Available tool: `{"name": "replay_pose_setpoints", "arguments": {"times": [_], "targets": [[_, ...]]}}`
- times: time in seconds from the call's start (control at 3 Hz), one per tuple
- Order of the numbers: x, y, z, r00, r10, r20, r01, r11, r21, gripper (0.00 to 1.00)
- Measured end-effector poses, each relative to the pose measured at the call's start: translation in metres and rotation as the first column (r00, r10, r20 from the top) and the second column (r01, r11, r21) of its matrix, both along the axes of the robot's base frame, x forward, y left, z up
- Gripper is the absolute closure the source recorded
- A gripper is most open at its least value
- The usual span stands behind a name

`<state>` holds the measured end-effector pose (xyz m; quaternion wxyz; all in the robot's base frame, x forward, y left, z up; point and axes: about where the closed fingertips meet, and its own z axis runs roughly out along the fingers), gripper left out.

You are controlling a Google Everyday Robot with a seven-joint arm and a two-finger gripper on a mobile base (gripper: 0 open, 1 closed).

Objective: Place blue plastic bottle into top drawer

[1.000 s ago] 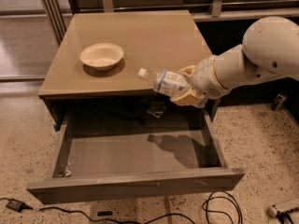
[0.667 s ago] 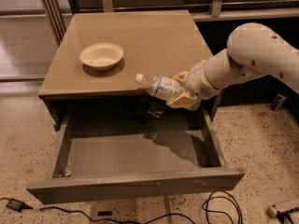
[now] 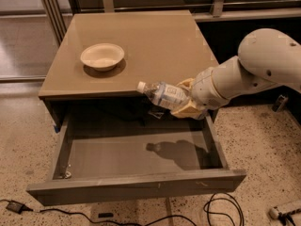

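The blue plastic bottle (image 3: 163,95) lies on its side in the air, white cap pointing left, held over the back right part of the open top drawer (image 3: 136,154). My gripper (image 3: 184,100) comes in from the right on a white arm and is shut on the bottle's base end with its cream fingers (image 3: 188,111). The drawer is pulled out below the tan cabinet top, and its grey floor shows the bottle's shadow.
A cream round bowl (image 3: 102,56) sits on the tan cabinet top (image 3: 155,36) at the left. Black cables (image 3: 221,208) lie on the speckled floor in front of the drawer. A glass partition stands at the far left.
The gripper has carried the bottle slightly lower, still over the open drawer. The arm's elbow has shifted down.
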<state>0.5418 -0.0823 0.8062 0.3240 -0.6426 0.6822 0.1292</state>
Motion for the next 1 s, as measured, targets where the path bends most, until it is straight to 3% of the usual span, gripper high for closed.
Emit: {"name": "replay_pose_setpoints", "arguments": {"times": [0.33,0.67,1.0], "targets": [[-0.068,-0.006,-0.003,0.9983,0.041,0.041,-0.041,0.999,-0.003,1.0],[-0.067,-0.004,-0.007,0.9986,0.041,0.033,-0.041,0.999,-0.007,1.0],[-0.05,0.006,-0.036,0.9987,0.052,-0.004,-0.052,0.998,-0.02,1.0]]}}
